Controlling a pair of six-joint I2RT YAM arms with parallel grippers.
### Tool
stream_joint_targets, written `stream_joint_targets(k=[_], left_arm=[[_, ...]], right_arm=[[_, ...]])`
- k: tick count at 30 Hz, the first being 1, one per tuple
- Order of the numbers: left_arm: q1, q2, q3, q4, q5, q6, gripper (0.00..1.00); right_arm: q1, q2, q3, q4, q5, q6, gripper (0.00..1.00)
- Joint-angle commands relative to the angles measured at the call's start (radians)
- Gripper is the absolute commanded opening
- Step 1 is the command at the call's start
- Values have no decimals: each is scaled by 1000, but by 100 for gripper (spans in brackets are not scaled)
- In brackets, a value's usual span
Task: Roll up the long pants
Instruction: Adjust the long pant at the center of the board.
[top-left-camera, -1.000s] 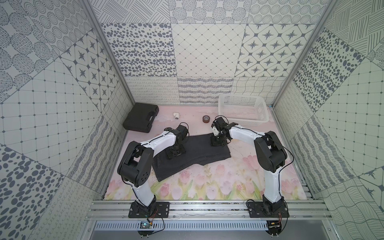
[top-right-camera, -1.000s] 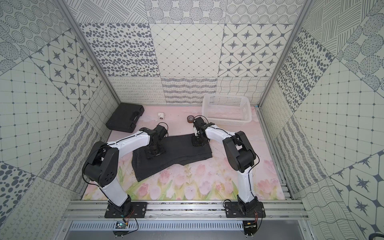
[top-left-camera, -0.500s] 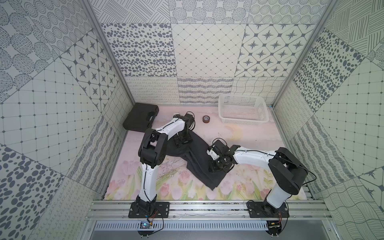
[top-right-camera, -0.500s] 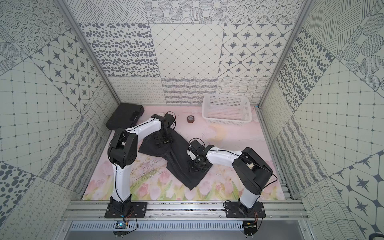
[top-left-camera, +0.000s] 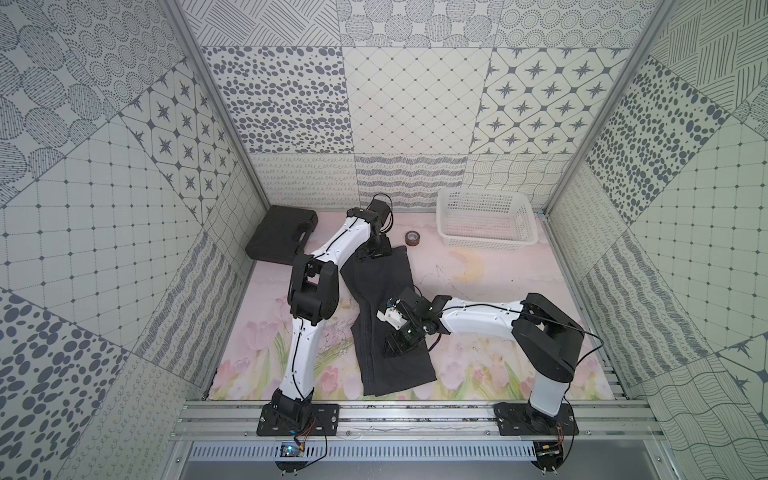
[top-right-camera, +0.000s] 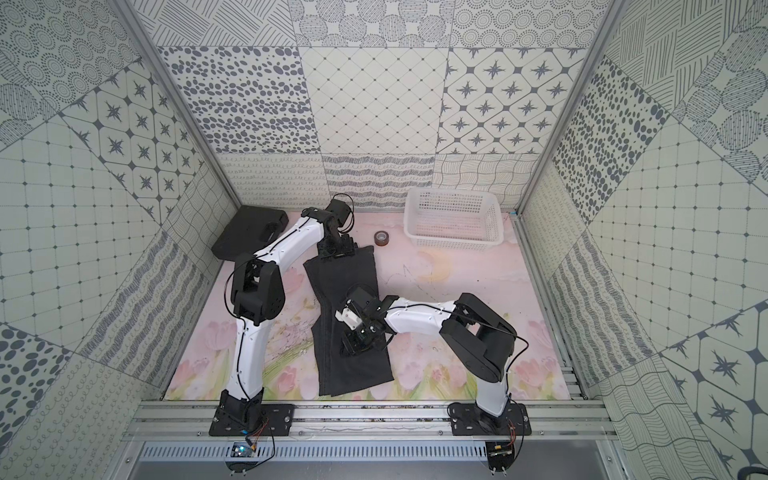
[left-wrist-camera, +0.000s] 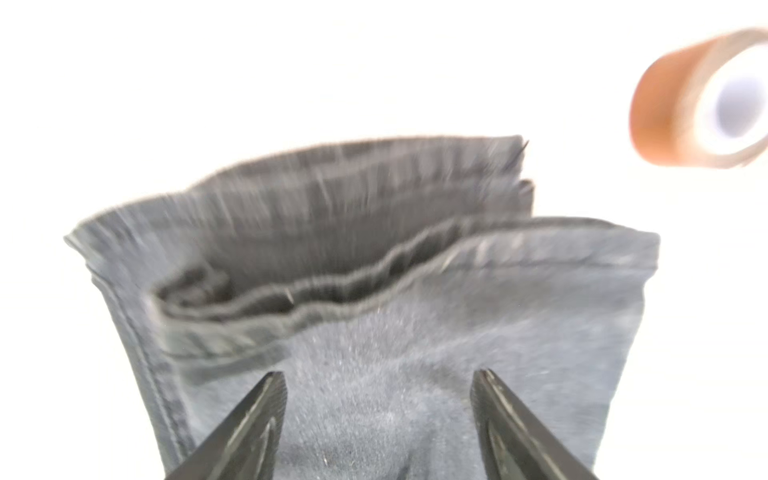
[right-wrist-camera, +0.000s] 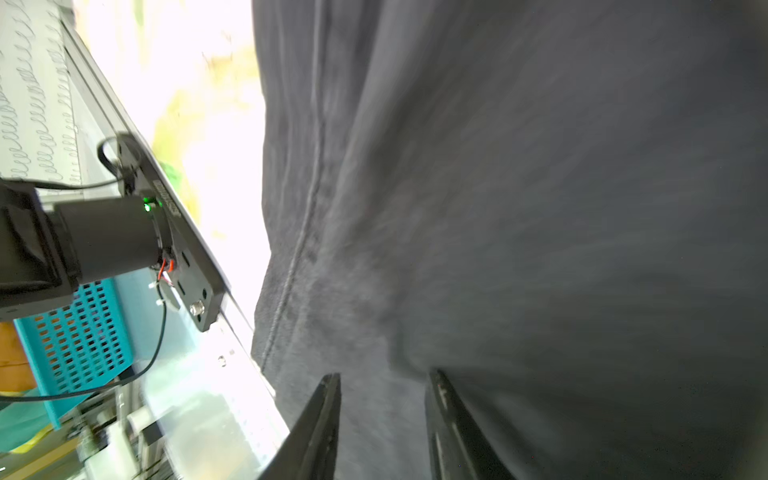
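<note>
The long pants (top-left-camera: 380, 282) (top-right-camera: 345, 286) are dark charcoal and lie folded in a long strip from the far middle of the mat to its front edge. My left gripper (top-left-camera: 376, 249) (top-right-camera: 337, 249) is at their far end. In the left wrist view it (left-wrist-camera: 380, 374) stands open over the stacked leg hems (left-wrist-camera: 332, 232). My right gripper (top-left-camera: 395, 349) (top-right-camera: 353, 347) points down on the near half. In the right wrist view its jaws (right-wrist-camera: 384, 374) are apart, with flat fabric and a stitched seam (right-wrist-camera: 307, 208) showing between and beyond them.
A black case (top-left-camera: 280, 239) (top-right-camera: 249, 237) lies at the far left. A brown tape roll (top-left-camera: 412, 238) (top-right-camera: 380, 238) (left-wrist-camera: 702, 99) sits just right of the far pants end. A white basket (top-left-camera: 486, 246) (top-right-camera: 453, 246) stands far right. The metal front rail (top-left-camera: 415, 411) borders the mat.
The pants have swung from lying crosswise to lying front to back. The right arm pulled its end towards the front and its jaws have parted. The left arm moved to the back.
</note>
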Motion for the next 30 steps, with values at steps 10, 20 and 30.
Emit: stream_joint_targets(k=[10,20,30], left_arm=[[-28,-292,-456,140,125,-163,57],[-13,-119,-395,150,-54,-130,40],[16,114,-76,43,-234,-17,44]], right_arm=[[-296,-257,-21,-68,23,-153,30],[-306,227,363,42,-30,-90,16],[-361,551,616,-44,82,-3,10]])
